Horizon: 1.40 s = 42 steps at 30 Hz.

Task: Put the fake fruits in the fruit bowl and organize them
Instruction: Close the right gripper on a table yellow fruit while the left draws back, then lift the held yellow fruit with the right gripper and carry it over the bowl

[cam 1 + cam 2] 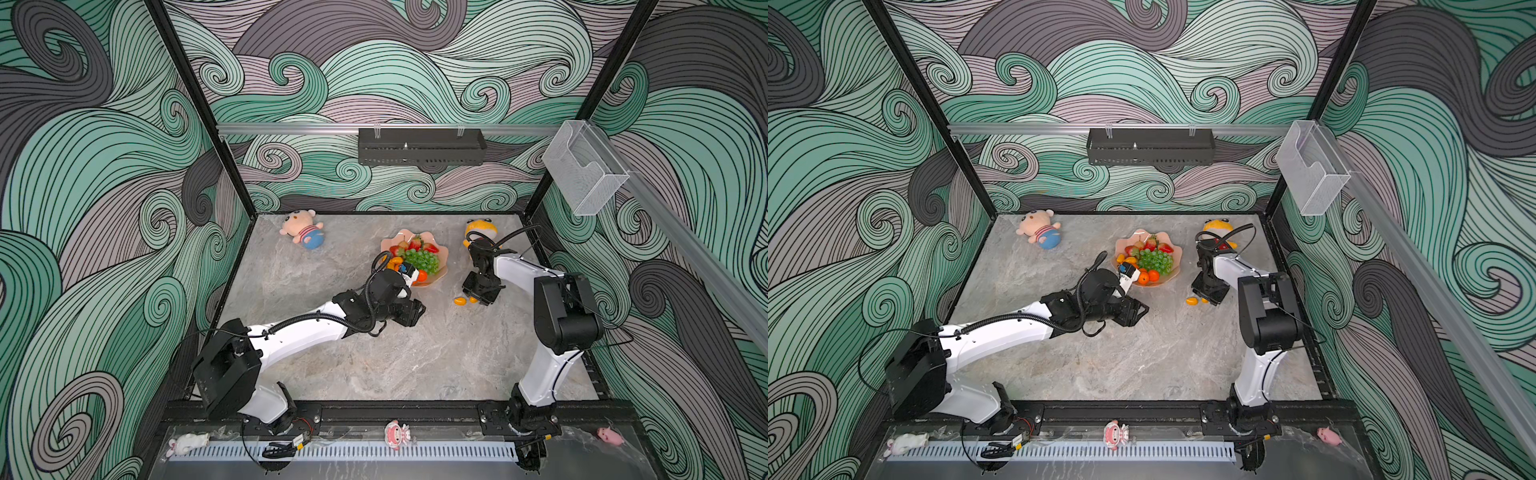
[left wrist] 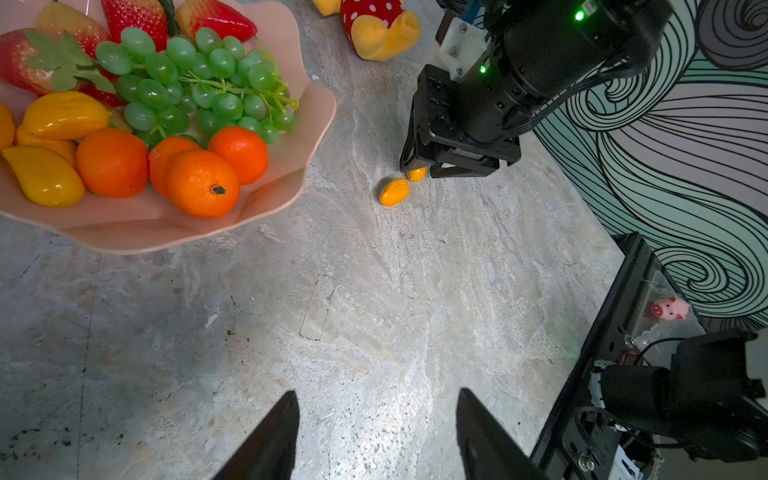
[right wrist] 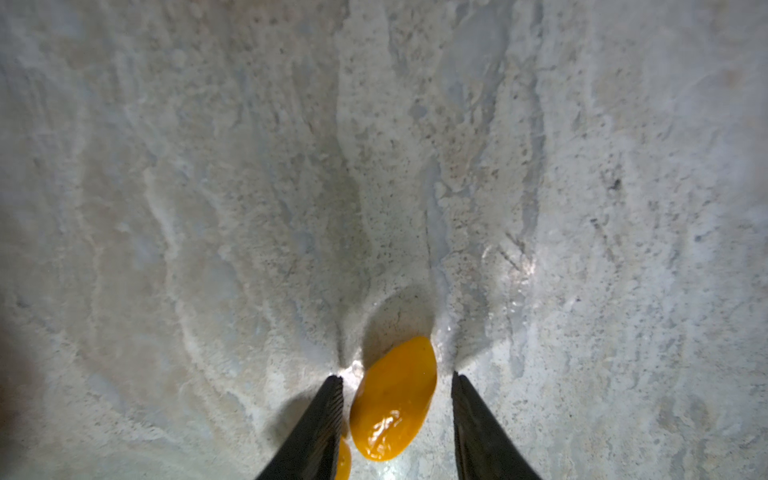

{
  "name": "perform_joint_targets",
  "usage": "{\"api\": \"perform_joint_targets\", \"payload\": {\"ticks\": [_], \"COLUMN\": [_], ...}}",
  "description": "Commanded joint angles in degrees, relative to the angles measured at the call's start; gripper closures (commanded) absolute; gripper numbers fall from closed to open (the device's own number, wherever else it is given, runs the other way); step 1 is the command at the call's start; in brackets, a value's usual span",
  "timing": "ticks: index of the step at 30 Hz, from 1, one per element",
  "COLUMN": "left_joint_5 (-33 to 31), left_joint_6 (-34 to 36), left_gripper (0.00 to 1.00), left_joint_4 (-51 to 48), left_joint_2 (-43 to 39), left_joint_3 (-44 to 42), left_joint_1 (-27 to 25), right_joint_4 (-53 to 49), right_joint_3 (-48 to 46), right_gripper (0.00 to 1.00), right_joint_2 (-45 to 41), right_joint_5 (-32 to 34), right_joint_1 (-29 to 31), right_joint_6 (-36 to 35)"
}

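The pink scalloped fruit bowl sits just below the middle of both top views, on the grey stone-look table. It holds a green grape bunch in its centre, strawberries along its upper side, tangerines at its lower edge and yellow oval fruits on its left. To the lower right of the bowl, apart from it, a kumquat lies free on the table. Just beside it, a second kumquat lies between the fingers of the right gripper, which points down at the table. Its jaws stand partly open around that fruit, one finger just beside it and a clear gap at the other, so nothing is gripped. The left gripper hovers below the bowl's lower left edge, jaws apart and empty. A yellow plush toy sits to the upper right of the bowl.
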Motion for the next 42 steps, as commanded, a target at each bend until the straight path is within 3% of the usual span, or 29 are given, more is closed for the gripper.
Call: {"api": "perform_joint_targets", "payload": {"ticks": [1, 18, 32, 42], "left_joint_5": [0.4, 0.0, -3.7, -4.6], "left_joint_6": [0.6, 0.2, -3.1, -4.9], "left_gripper": [0.38, 0.39, 0.4, 0.3], "left_joint_4": [0.1, -0.5, -1.9, -0.9], "left_joint_2": [0.8, 0.6, -0.6, -2.0], "left_joint_3": [1.9, 2.1, 2.6, 0.9], "left_joint_1": [-0.4, -0.4, -0.3, 0.8], "right_joint_4": [-0.7, -0.7, 2.0, 2.1], "right_joint_3": [1.1, 0.8, -2.9, -3.7], "right_gripper": [0.59, 0.68, 0.77, 0.8], "right_joint_2": [0.8, 0.6, -5.4, -11.4], "right_joint_5": [-0.1, -0.3, -1.1, 0.3], "right_joint_1": [-0.5, -0.8, -0.8, 0.7], "right_joint_6": [-0.5, -0.5, 0.1, -1.6]}}
